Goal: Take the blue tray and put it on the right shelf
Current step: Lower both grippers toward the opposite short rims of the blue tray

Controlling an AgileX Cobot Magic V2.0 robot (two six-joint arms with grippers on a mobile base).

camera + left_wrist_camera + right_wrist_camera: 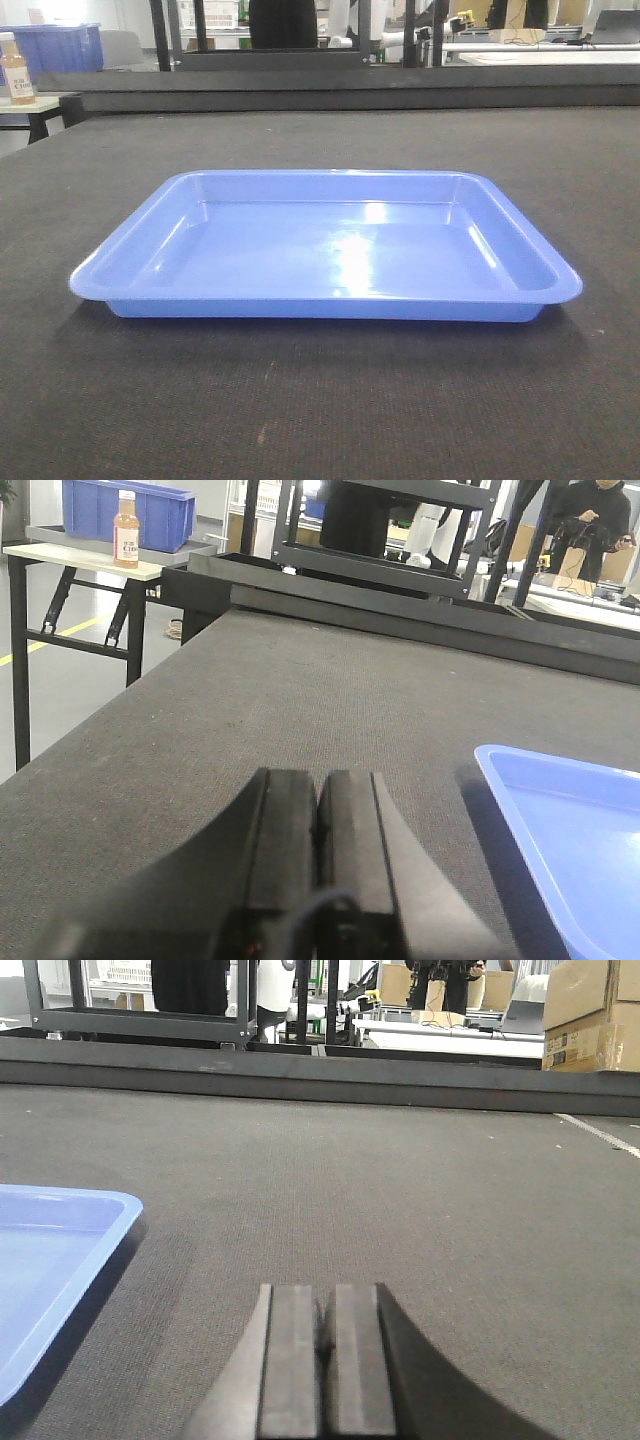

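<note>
The blue tray (330,250) lies flat and empty on the dark felt table top, in the middle of the front view. Its left corner shows in the left wrist view (570,830) and its right corner in the right wrist view (45,1260). My left gripper (318,780) is shut and empty, low over the table to the left of the tray. My right gripper (326,1295) is shut and empty, low over the table to the right of the tray. Neither gripper shows in the front view. The right shelf is out of view.
A raised dark ledge (340,95) runs along the table's far edge. A black metal frame (380,540) stands behind it. At the left a side table holds a bottle (125,528), with a deep blue bin (130,510) behind it. Cardboard boxes (590,1010) stand at the far right.
</note>
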